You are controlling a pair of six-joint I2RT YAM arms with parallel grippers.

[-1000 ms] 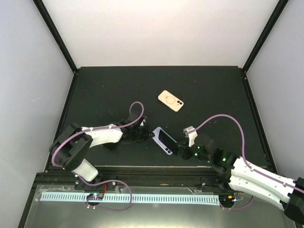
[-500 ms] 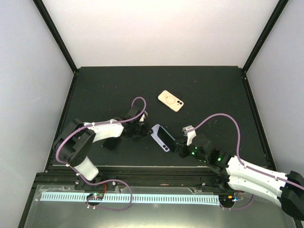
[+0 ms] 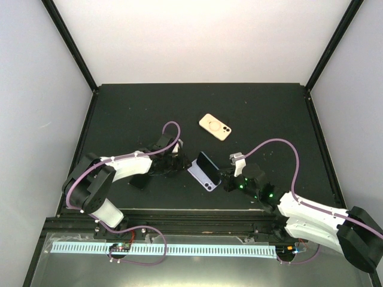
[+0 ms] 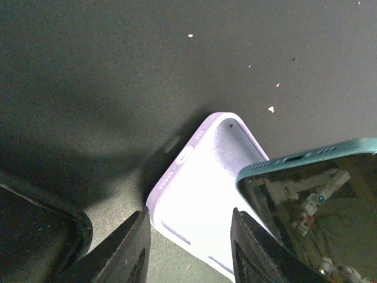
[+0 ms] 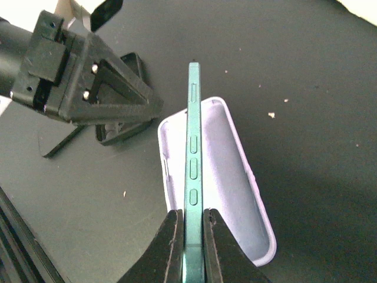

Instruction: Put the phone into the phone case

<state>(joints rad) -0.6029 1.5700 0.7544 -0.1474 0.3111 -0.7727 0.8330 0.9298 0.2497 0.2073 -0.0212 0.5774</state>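
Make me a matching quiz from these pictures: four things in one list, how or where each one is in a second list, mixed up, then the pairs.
Things
1. teal phone
2. lilac phone case
3. beige phone-shaped item
4. left gripper

States
A. lies alone farther back on the table
B. clamped on edge in the right gripper
C. open, one finger on each side of the case's end
D. lies flat, hollow side up

Pairs: 1-B, 2-D, 3-A, 4-C
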